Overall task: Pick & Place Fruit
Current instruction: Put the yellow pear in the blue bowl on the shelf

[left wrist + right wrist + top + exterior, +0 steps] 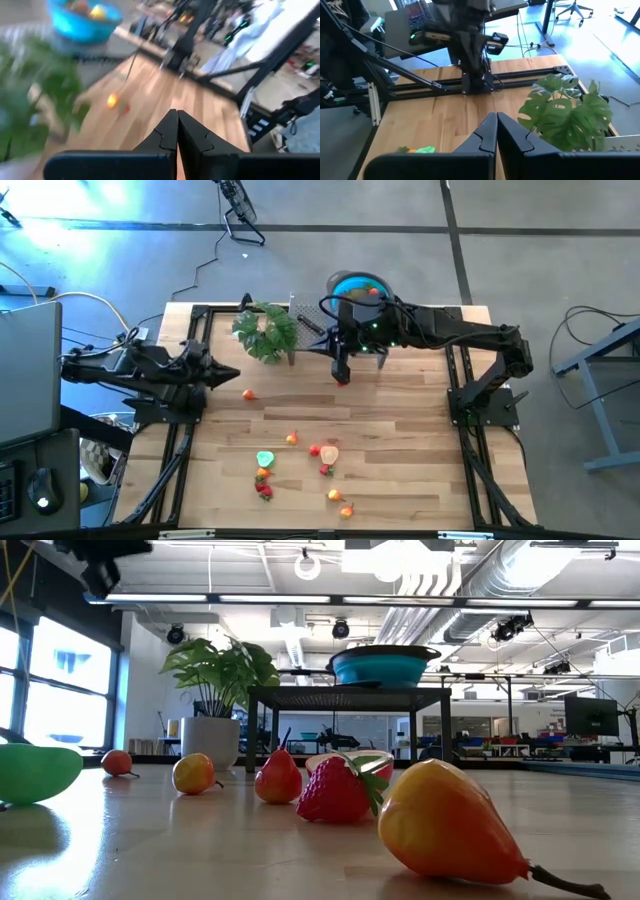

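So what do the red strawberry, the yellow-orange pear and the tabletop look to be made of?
The red strawberry looks like matte moulded plastic, with an even dimpled skin and a stiff green leaf cap. The yellow-orange pear-shaped fruit seems smooth, glossy plastic or painted foam, given its soft sheen. The tabletop appears to be light wood with a satin finish, showing plank lines and grain.

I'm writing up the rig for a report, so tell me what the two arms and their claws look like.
Both arms are dark, nearly black, jointed machines on black frames at the table's edges. The left claw and the right claw each have two matte black, angular fingers that taper to a point. Small green lights glow on the right arm's wrist. Thin cables trail off near the left arm's base.
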Controlling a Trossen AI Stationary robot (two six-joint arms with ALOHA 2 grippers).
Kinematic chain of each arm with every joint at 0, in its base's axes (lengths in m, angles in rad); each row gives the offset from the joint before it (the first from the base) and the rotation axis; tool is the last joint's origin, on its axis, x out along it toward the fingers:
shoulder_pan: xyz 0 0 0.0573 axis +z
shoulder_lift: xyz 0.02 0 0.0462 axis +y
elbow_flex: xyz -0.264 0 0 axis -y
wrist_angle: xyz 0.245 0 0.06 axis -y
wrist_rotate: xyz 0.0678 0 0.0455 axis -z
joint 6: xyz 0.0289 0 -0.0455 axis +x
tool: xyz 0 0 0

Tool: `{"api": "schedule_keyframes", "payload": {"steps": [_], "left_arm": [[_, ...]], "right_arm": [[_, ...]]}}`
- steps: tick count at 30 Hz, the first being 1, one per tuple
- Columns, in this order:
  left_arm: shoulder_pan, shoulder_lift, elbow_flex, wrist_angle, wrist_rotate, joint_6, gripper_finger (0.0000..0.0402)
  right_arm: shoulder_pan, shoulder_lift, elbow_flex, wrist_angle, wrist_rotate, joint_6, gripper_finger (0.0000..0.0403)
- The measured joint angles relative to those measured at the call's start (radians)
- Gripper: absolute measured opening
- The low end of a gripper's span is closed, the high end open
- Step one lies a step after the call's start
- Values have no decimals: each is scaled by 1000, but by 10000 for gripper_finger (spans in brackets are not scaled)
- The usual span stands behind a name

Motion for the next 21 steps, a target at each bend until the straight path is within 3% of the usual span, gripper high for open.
{"api": "schedule_keyframes", "payload": {"steps": [13,21], "left_arm": [[0,41,1,-321,-17,-311,0],[0,162,1,-441,-29,-452,0]], "right_arm": [[77,-3,0,-92,46,54,3],[137,-30,1,-179,196,78,3]]}}
